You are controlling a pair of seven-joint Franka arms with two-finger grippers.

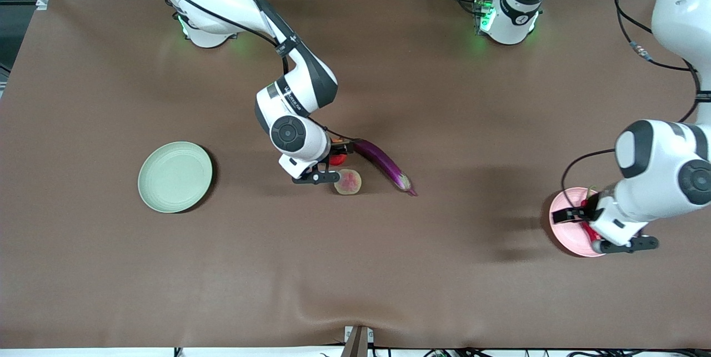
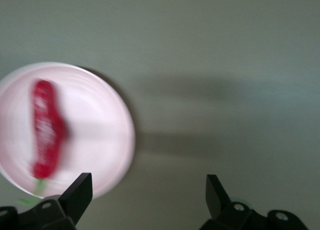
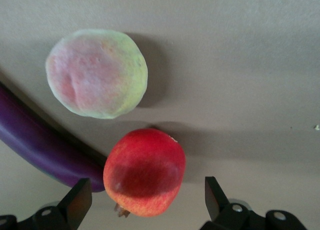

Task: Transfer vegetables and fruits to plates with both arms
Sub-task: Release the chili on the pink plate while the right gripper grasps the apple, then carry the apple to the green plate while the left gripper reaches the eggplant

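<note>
The red chili pepper (image 2: 46,130) lies on the pale pink plate (image 1: 566,232) at the left arm's end of the table. My left gripper (image 1: 602,230) hangs open over that plate's edge with nothing between its fingers (image 2: 80,190). Mid-table, my right gripper (image 3: 148,195) stands open low around the small red pomegranate-like fruit (image 3: 145,170), with a gap on each side. The tan-green fruit with a pink patch (image 1: 348,181) lies just nearer the front camera. The purple eggplant (image 1: 383,164) lies beside both fruits. The pale green plate (image 1: 175,176) sits bare toward the right arm's end.
Brown cloth covers the whole table (image 1: 444,268). Both arm bases (image 1: 508,18) stand along the edge farthest from the front camera. A small fixture (image 1: 358,340) sits at the table's nearest edge.
</note>
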